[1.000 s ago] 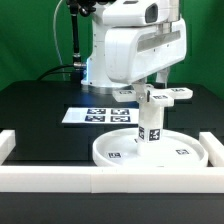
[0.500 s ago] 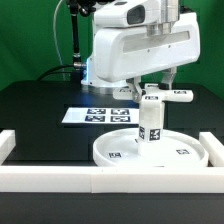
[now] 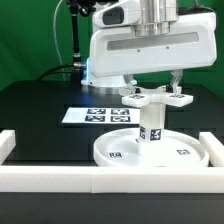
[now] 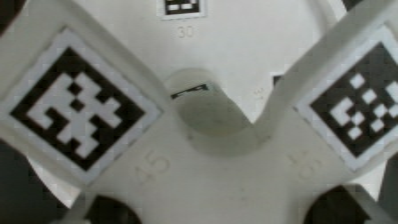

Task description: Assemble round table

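Two views up on my screen. Going from the exterior view's left: a long white rail (image 3: 8,145) runs along that edge of the black table (image 3: 40,105), and another rail (image 3: 110,180) lies across the front. Next over is the marker board (image 3: 98,115), flat on the table, behind the kit and apart from it.

Then the task stuff, roughly centre and a bit toward the exterior view's right. The round disc (image 3: 112,156) lies flat, rim up, just behind the front rail; I can't tell if it touches. The leg (image 3: 150,128) stands upright on the middle of the disc with a tag facing the camera. The cross-shaped base (image 3: 153,98) sits level on top of the leg, arms sticking out both ways.

My gripper (image 3: 154,88) hangs straight down right over the base. The big white arm body blocks a lot, but the fingers are pinching the base.

The wrist view is filled with the cross-shaped base (image 4: 199,125) very close up, with two tags (image 4: 80,100) on its arms and a blurry round hub in the middle.

Far right, a third rail (image 3: 214,150) closes that side.
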Available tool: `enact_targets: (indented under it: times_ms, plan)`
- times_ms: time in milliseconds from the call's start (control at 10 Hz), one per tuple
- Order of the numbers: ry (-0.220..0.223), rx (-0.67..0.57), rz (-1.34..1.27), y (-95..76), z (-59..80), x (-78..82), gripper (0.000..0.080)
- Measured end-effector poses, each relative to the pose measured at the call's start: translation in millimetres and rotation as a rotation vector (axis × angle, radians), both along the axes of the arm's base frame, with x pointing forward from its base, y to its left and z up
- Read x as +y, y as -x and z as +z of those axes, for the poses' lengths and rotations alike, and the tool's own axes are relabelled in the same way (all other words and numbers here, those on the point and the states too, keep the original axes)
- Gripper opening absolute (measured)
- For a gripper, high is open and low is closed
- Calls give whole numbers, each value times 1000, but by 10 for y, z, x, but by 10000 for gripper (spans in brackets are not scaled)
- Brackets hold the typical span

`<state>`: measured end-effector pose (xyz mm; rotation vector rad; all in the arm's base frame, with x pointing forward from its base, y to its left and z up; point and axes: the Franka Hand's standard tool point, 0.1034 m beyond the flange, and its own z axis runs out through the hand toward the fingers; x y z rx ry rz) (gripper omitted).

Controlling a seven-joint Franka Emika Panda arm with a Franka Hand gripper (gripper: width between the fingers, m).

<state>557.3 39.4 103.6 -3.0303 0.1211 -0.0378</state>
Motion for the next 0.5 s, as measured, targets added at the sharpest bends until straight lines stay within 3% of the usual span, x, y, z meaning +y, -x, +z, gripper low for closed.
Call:
enact_targets:
  times_ms: [500]
  plan:
    - [-63, -21, -615, -36, -8, -6, 443]
